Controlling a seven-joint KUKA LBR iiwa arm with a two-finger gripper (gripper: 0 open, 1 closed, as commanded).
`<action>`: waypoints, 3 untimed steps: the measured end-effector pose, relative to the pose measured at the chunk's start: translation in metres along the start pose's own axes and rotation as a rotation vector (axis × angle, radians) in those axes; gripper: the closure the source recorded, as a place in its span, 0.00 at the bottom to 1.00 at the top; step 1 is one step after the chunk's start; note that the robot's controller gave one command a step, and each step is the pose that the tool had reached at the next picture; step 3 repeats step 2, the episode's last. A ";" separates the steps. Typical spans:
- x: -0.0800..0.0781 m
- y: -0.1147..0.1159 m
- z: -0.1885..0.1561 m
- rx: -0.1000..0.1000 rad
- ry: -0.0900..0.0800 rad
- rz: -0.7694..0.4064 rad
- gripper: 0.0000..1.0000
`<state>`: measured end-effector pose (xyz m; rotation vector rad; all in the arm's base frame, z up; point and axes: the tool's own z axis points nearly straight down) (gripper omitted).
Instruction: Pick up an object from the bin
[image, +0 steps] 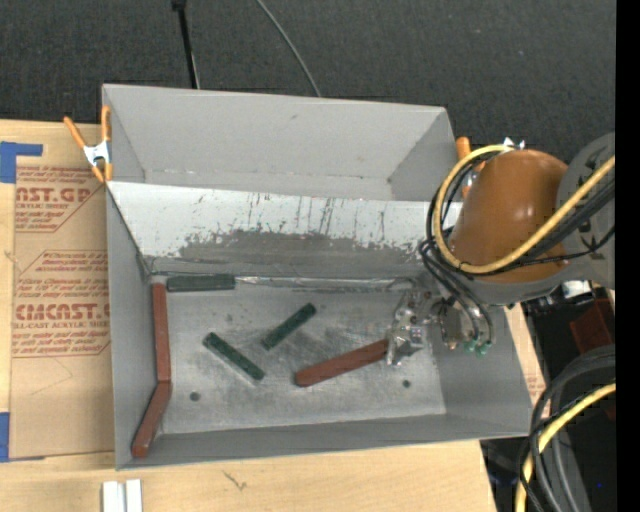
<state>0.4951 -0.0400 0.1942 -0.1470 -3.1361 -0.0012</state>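
The gripper (403, 343) sits low on the right of the grey bin (300, 140), at the right end of a slanting red-brown stick (340, 365). I cannot tell how its jaws stand. A dark green stick (289, 326) lies left of it.

Bare bin floor (330, 405) lying open along the front; upper green bar (289, 326), lower green bar (234, 357) and reddish-brown bar (340, 365) crowding the middle.
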 end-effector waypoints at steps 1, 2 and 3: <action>-0.044 -0.001 -0.035 0.000 -0.002 0.144 1.00; -0.052 -0.001 -0.050 0.002 -0.002 0.082 1.00; -0.052 -0.001 -0.050 0.002 -0.002 0.082 1.00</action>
